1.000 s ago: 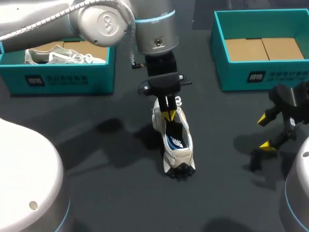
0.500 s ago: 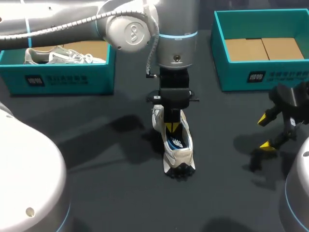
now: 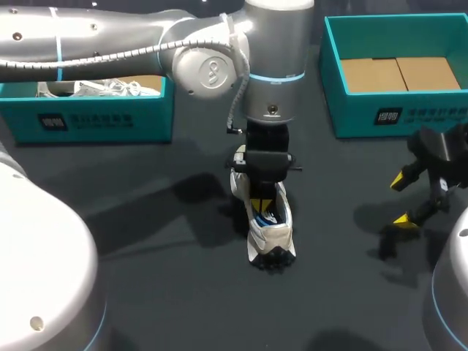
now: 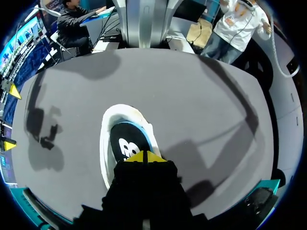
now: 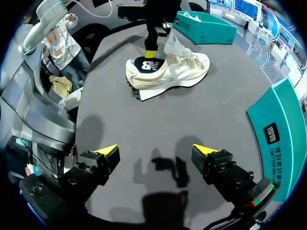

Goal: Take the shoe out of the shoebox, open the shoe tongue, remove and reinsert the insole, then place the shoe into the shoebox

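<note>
Your left hand (image 4: 145, 156) is down in the mouth of the shoe (image 3: 272, 232), sole-down mid-table (image 3: 146, 278), tips pinched narrow over the insole (image 4: 125, 144), grip unconfirmed, while your right hand (image 5: 154, 151) hangs wide open, well apart.

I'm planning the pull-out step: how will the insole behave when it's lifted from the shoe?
The insole looks thin and flat, so it will probably bend and flop once free. The shoe stands on the table with the right gripper open and well apart from it, so it may lift or tip along with the insole.
</note>
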{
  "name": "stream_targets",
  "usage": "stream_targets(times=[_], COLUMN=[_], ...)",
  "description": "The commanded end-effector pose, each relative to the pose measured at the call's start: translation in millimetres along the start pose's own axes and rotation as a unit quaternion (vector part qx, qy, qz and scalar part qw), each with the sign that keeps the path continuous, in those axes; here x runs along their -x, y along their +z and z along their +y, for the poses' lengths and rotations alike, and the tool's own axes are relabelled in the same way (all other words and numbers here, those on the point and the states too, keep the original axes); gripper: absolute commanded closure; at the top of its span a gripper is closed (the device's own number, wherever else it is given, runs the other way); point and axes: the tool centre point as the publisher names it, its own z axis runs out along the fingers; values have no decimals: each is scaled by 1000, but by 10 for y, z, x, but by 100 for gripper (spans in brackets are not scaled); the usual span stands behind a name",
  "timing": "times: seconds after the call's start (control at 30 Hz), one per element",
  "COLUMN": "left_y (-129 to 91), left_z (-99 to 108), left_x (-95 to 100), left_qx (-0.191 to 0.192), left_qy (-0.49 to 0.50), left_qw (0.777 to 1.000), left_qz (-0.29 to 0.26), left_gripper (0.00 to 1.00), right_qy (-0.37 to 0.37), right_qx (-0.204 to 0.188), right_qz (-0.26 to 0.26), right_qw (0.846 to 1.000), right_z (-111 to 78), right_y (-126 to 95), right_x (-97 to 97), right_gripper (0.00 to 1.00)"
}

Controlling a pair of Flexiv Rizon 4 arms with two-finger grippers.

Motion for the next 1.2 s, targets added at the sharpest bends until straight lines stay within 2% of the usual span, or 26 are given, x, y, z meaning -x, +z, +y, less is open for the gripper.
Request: stream_targets(times=[0.03, 0.27, 0.43, 0.57, 0.93, 1.2], left_y=[100, 152, 8, -27, 81, 291], left_z=[25, 41, -13, -52, -66, -24], left_x=[29, 31, -11, -17, -40, 12], left_qx=[3, 4, 16, 20, 15, 0], left_qy=[-1, -3, -2, 6, 7, 2], left_qw=[1000, 1000, 1000, 1000, 1000, 1000], left_qz=[-1, -3, -12, -8, 1, 7], left_gripper=[100, 100, 100, 100, 100, 100], right_qy=[0, 0, 0, 0, 0, 0], right_qx=[-1, -1, -1, -1, -1, -1], right_qz=[-1, -1, -1, -1, -1, -1], right_qw=[1000, 1000, 1000, 1000, 1000, 1000], right_z=[0, 0, 0, 0, 0, 0], right_y=[6, 6, 6, 6, 6, 6], right_x=[-11, -11, -11, -11, -11, -11], right_gripper=[0, 0, 0, 0, 0, 0])
